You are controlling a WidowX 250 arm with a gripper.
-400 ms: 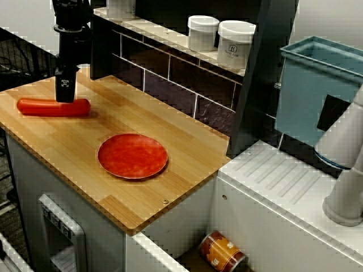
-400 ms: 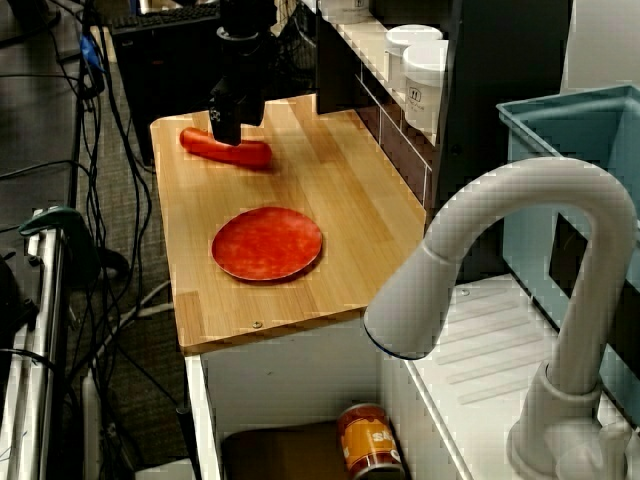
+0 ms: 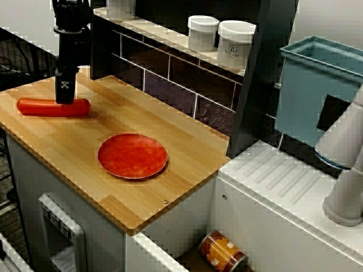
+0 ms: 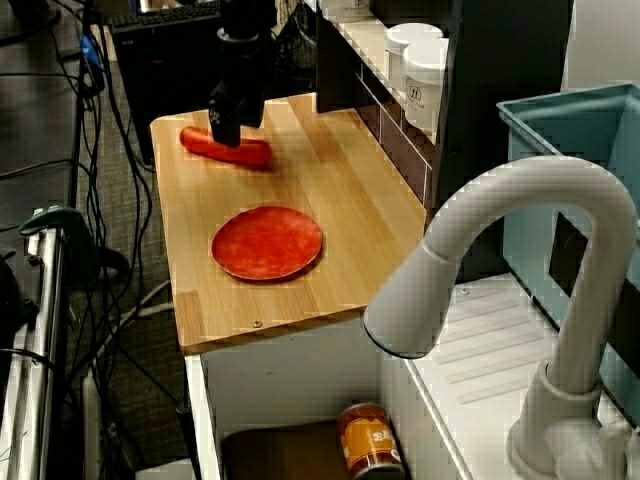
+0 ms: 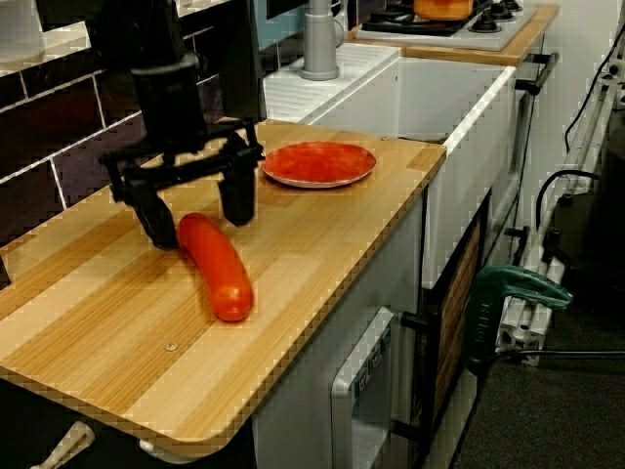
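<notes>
Front view is showing the red sausage (image 3: 52, 107) lying lengthwise along the wooden counter (image 3: 170, 148), near its left end, with the gripper (image 3: 65, 97) hiding part of it. Faucet-side view is hiding the finger gap. End view is showing the fingers (image 5: 237, 195) standing wide open astride the sausage's far end, holding nothing.

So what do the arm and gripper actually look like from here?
The arm is all black, a round column ending in a wide crossbar. The gripper has two short, blocky black fingers. A small white marking sits on its side.
</notes>
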